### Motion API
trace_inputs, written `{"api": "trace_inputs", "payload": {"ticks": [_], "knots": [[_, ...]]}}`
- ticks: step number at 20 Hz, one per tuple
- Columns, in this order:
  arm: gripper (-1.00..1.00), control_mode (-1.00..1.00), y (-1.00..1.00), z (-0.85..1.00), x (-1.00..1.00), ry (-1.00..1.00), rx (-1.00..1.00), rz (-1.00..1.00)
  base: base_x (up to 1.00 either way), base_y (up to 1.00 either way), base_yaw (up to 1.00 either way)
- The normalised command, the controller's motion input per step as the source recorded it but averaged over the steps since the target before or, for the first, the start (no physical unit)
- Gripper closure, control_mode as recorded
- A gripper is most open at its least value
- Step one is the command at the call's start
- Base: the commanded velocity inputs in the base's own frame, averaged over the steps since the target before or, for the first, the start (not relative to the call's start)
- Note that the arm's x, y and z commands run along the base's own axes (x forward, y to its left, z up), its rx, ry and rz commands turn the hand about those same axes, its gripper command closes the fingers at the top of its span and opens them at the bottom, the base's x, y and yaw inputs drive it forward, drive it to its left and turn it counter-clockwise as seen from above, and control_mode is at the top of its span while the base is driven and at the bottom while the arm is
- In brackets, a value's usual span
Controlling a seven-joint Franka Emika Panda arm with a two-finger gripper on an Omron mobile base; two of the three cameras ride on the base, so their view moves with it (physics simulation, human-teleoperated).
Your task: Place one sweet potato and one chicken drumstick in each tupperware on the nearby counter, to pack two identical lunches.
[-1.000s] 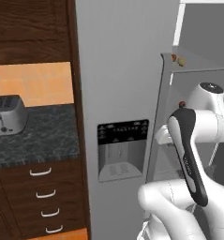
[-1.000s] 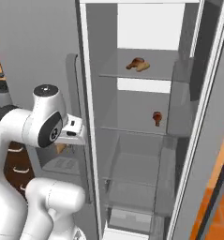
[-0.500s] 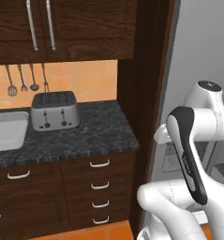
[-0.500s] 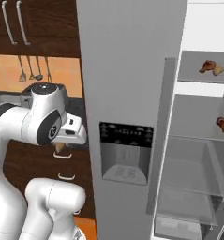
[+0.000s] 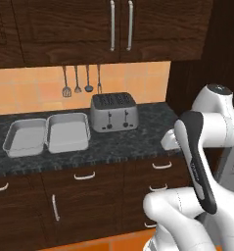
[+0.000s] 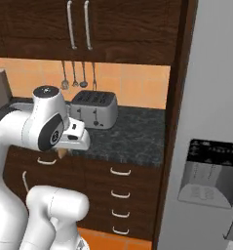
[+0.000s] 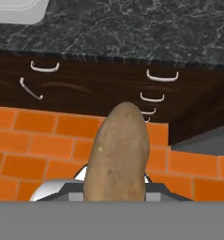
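Hand (image 7: 117, 185) clamps smooth tapered tan sweet potato (image 7: 117, 154).

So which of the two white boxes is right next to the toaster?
The right-hand tupperware, the one whose side sits closest to the silver toaster. The other tupperware lies further left, beyond it.

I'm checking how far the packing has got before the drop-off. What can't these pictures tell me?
- Tool tips: hand view, hidden behind the sweet potato they grip.
- Left tupperware and right tupperware: left base view, nearer walls hide part of their floors.
- Tupperware corner: hand view, cut off at the top edge.
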Motion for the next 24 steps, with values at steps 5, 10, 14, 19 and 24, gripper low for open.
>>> {"api": "trace_inputs", "payload": {"ticks": [5,10,14,19,24], "knots": [[1.00,1.00,0.00,0.00,0.00,0.00,0.00,0.00,0.37,1.00,0.00],[1.00,1.00,0.00,0.00,0.00,0.00,0.00,0.00,0.32,1.00,-0.01],[1.00,1.00,0.00,0.00,0.00,0.00,0.00,0.00,0.82,0.63,-0.10],[1.00,-1.00,0.00,-0.15,0.11,0.02,0.01,-0.05,0.51,0.07,-0.17],[1.00,-1.00,0.11,-0.64,0.83,0.07,0.03,-0.22,0.00,0.00,0.00]]}}
